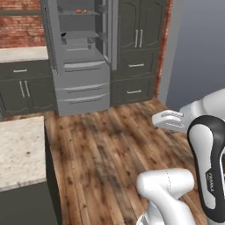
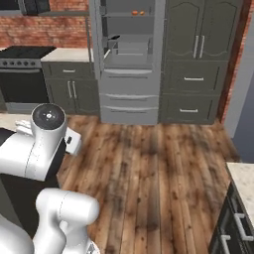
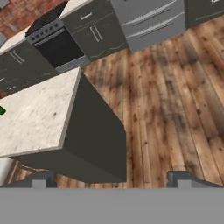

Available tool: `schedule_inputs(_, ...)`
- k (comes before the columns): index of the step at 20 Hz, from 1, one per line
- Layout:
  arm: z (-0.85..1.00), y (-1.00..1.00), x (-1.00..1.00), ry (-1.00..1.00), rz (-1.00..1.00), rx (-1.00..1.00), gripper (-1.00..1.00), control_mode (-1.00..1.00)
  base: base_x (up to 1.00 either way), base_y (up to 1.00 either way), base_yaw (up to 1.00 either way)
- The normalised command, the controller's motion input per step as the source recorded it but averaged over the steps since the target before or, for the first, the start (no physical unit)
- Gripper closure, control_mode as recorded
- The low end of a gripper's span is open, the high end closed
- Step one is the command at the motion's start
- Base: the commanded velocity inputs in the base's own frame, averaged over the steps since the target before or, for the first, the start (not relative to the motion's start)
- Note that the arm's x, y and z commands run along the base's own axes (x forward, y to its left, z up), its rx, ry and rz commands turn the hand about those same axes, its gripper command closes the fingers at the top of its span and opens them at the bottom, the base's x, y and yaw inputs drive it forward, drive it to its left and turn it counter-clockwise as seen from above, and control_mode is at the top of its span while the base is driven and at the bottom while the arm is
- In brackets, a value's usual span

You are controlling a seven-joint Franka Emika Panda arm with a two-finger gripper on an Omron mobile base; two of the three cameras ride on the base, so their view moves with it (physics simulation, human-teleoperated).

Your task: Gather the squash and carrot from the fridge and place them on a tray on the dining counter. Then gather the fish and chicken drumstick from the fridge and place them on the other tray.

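Note:
The fridge [image 1: 79,48] stands open across the wooden floor, also in the right base view [image 2: 130,54]. Two small orange things [image 1: 79,11] lie on its upper shelf [image 2: 138,12]; I cannot tell whether they are the squash or the carrot. A dark item [image 2: 113,37] sits one shelf lower. Fish, chicken drumstick and trays are out of view. My gripper [image 3: 111,181] is open with nothing between its fingertips [image 3: 39,179], and it looks down past the corner of the marble-topped dining counter [image 3: 35,113]. That counter is at the lower left of the left base view [image 1: 19,149].
A black stove [image 3: 57,43] and dark cabinets [image 2: 193,54] line the brick back wall. Another marble counter corner [image 2: 243,178] is at the right. A small green thing [image 3: 2,110] shows at the counter's left edge. Wooden floor [image 1: 110,140] lies between me and the fridge.

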Motion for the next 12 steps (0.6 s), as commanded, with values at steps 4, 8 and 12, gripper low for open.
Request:
schedule_inputs(4, 0.00, 0.00, 0.00, 0.00, 0.00, 0.00, -1.00, 1.00, 0.99, 0.00, -0.02)
schedule_inputs(8, 0.00, 0.00, 0.00, 0.00, 0.00, 0.00, -1.00, 1.00, 1.00, 0.00, -0.02)
schedule_inputs(12, 0.00, 0.00, 0.00, 0.00, 0.00, 0.00, -1.00, 1.00, 1.00, 0.00, -0.02)
